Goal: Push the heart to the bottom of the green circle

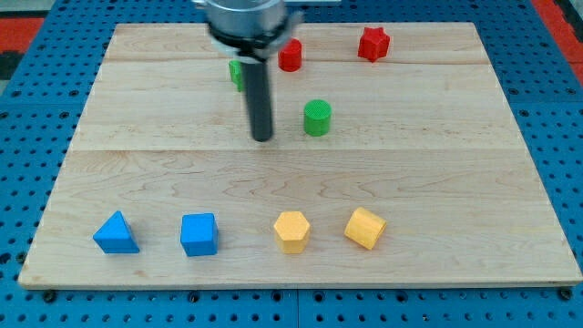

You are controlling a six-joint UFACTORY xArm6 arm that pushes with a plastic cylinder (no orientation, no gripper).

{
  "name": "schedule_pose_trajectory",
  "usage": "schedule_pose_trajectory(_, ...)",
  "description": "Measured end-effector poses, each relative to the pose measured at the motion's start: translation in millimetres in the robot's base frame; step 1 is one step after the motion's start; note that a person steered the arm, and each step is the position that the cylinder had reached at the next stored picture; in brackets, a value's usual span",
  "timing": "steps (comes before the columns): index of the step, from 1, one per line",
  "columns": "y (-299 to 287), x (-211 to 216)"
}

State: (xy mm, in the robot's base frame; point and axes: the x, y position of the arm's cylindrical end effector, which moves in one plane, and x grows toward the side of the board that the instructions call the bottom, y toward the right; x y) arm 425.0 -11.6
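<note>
My tip stands left of the green circle. The yellow heart lies lower right, well apart. Rod only: nothing opens or closes.

Only the arm's lowest part shows. At the view's top, a blurred wide round grey metallic housing, with light highlights on its face and a darker, near-black underside rim. From it runs a straight dark grey, almost black cylindrical rod, smooth and matte-looking, with a faint lighter streak down one side. Rod keeps one width along its length. My tip is the rod's blunt flat lower end, same dark colour. Markings, if any, too blurred to tell.
</note>
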Motion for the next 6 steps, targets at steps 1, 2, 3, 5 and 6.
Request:
schedule_pose_trajectory(1,64,-9)
schedule_pose_trajectory(2,30,-24)
schedule_pose_trajectory(3,103,54)
schedule_pose_trajectory(5,129,192)
schedule_pose_trajectory(6,97,109)
